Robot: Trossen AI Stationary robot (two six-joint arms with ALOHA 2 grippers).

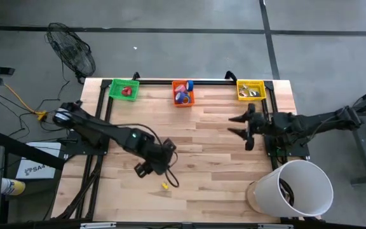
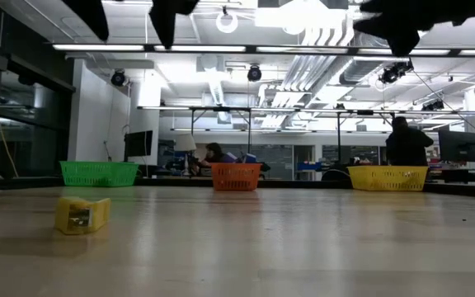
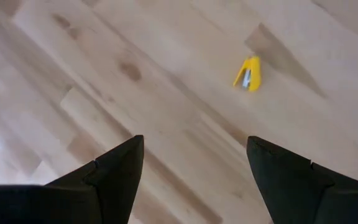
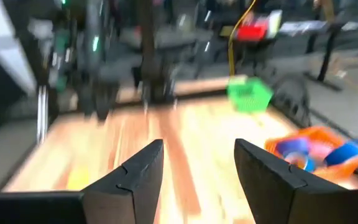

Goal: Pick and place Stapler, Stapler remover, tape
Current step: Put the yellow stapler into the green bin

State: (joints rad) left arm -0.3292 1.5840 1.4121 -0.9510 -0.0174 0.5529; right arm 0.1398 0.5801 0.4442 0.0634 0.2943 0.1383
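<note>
On the left, left gripper (image 1: 150, 166) open above bare wood, holding nothing. Just beside it, small yellow stapler remover (image 1: 165, 186), hard to make out, near front edge. Tape (image 1: 182, 97) far back in orange bin (image 1: 174, 93). Right gripper (image 1: 239, 124) open, empty.

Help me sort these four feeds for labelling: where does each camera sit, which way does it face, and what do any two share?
High view: above the table, facing straight down; shows both arms, the left hand and the right hand.
Low view: at tabletop height, facing across to the green bin, orange bin and yellow bin; arms show only as dark shapes overhead.
Left wrist view: looks down past two open fingers at the wood.
Right wrist view: looks across the table past its open fingers.
Shared: the yellow staple remover shows in the left wrist, low and high views.
</note>
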